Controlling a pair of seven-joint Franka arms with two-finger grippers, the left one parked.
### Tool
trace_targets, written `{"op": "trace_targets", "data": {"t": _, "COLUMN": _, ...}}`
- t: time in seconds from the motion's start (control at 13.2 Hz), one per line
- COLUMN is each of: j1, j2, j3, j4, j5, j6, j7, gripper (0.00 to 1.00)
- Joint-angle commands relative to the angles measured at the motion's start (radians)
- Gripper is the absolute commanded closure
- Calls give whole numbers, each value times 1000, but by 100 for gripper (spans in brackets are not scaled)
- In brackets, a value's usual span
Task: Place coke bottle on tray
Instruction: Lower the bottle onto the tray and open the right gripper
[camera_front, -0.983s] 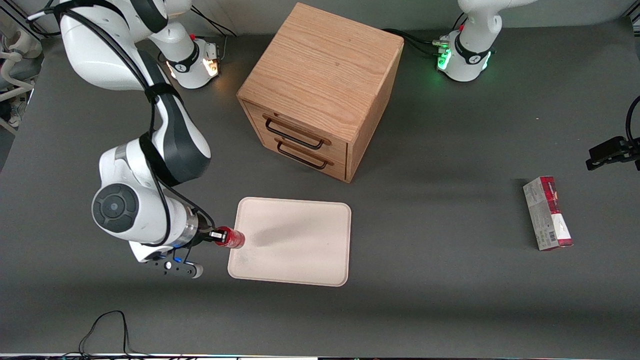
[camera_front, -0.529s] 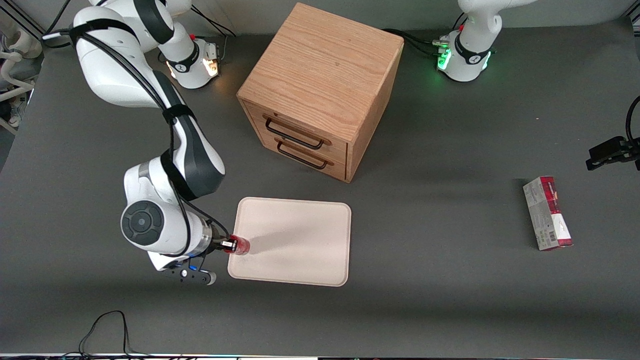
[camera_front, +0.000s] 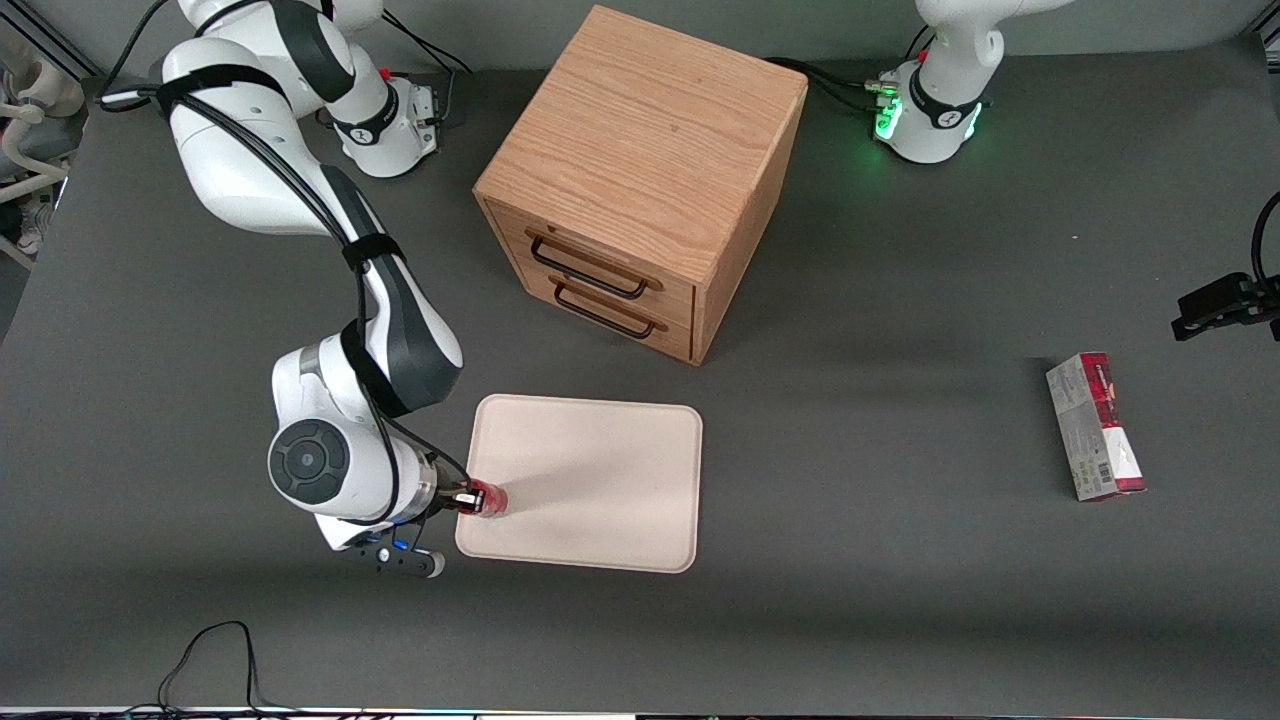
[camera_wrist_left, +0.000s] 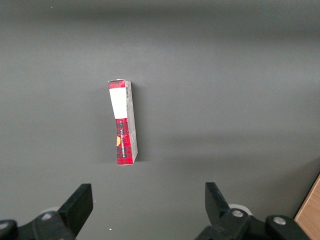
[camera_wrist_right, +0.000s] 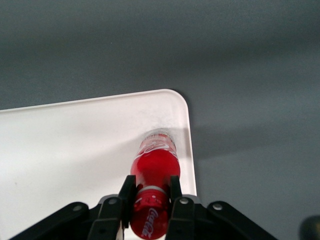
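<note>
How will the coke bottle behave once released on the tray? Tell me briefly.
The coke bottle, gripped by the gripper over the tray near a corner, looks tall and narrow, so probably tippy. Its round glossy body would likely roll and may feel slippery.

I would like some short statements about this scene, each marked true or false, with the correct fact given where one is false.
1. The gripper is shut on the small glossy red coke bottle. True.
2. The bottle is over a corner of the large pale cream-pink tray. True.
3. The red-and-grey carton lies on the tray. False: it lies on the dark table, toward the parked arm's end.
4. Both drawers of the wooden cabinet stand open. False: both are closed.
5. The tray is nearer to the front camera than the cabinet. True.
</note>
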Motion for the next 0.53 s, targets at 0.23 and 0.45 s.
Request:
{"op": "trace_targets", "data": {"t": 0.23, "j1": 15, "j2": 16, "j3": -9, "j4": 37, "j5": -21, "j6": 5, "j7": 21, "gripper": 0}}
{"op": "trace_targets", "data": {"t": 0.45, "j1": 15, "j2": 16, "j3": -9, "j4": 37, "j5": -28, "j6": 11, "j7": 23, "gripper": 0}}
